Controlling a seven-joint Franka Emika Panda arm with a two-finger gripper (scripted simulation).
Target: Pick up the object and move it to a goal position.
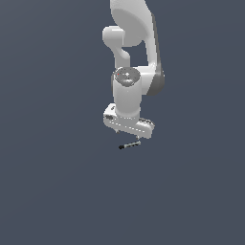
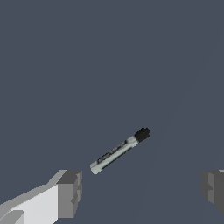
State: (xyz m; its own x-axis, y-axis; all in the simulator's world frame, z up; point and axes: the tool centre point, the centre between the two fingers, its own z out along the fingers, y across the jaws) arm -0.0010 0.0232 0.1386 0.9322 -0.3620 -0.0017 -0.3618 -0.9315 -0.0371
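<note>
The object is a tiny thin rod (image 1: 129,145) with a grey shaft and a black end, lying on the dark flat surface. In the wrist view the rod (image 2: 119,151) lies slanted, with its black end (image 2: 142,134) pointing away from the fingers. My white gripper (image 1: 129,138) points straight down and hovers just above the rod. In the wrist view the gripper (image 2: 142,192) is open, its two grey fingertips (image 2: 70,192) wide apart and holding nothing. The rod sits beyond the tips, nearer to one finger than the other.
Only the plain dark grey surface (image 1: 57,191) shows around the arm. The arm's white links (image 1: 131,43) rise behind and above the gripper.
</note>
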